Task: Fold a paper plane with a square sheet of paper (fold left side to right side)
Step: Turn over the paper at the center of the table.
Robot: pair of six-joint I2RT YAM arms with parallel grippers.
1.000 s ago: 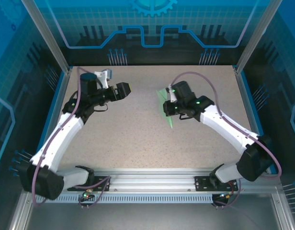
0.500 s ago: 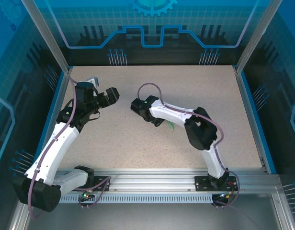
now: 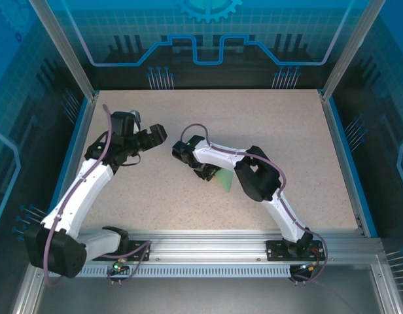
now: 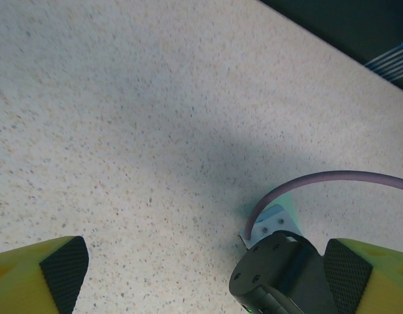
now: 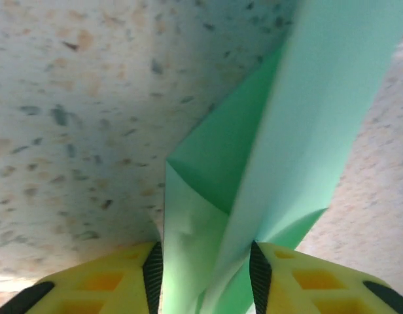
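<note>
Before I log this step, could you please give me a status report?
Left gripper open, empty. Right gripper: paper between its fingers, grip unclear. Right wrist close before left gripper.

I can read no writing or numbers; the blue back wall (image 3: pixel 123 39) carries a gear emblem (image 3: pixel 209 8).
</note>
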